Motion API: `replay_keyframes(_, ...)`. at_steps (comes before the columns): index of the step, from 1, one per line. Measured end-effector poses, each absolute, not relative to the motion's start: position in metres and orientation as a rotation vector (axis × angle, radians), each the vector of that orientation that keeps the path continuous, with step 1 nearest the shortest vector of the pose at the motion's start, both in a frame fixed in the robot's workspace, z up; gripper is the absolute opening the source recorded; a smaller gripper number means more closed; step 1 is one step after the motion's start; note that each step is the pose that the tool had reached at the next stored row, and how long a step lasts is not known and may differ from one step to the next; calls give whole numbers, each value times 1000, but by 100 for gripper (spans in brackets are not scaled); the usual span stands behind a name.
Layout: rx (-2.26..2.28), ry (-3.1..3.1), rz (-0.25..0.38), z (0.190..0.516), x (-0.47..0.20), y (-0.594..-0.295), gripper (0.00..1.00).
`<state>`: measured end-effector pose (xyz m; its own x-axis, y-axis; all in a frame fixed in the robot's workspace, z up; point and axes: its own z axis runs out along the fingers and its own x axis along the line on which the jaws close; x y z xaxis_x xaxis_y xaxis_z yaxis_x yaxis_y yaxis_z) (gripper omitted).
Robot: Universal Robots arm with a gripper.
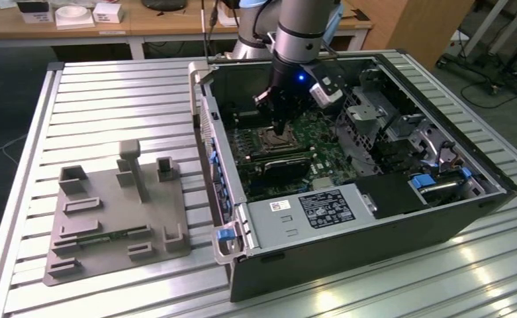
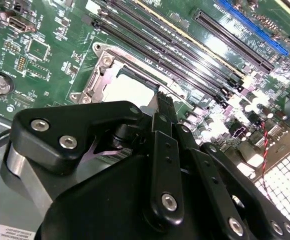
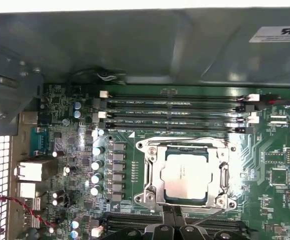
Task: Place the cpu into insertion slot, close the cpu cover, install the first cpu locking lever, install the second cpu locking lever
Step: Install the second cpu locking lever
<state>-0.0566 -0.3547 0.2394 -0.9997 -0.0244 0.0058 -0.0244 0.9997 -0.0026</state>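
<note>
- The gripper (image 1: 281, 136) hangs straight down inside the open computer case (image 1: 347, 265), low over the motherboard (image 1: 316, 142), at the socket's edge.
- The fingers (image 3: 170, 220) look pressed close together in both wrist views. Whether they pinch anything I cannot tell; their tips sit against the socket frame and hide what lies under them.
- The cpu (image 3: 186, 175) lies flat in its socket on the motherboard, silvery top up, seated square within the opening.
- The cpu cover (image 3: 154, 172) lies down flat around the chip, its open centre framing the metal top, so chip and cover appear to be in place.
- The deciding relation: the gripper stands at the socket edge facing one bank of memory slots (image 3: 174, 107), just beside the cover's frame, with the chip directly beyond its tips, away from those slots.
- A thin wire lever (image 3: 207, 216) slants away from the fingertips along that same socket edge, in the first wrist view. It looks not yet pressed home, though I cannot say for sure.
- The work appears to be at the locking-lever stage.
</note>
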Motion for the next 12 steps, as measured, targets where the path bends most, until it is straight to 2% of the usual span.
replay_keyframes(12, 14, -3135, 4, 240, -56, -365, 10)
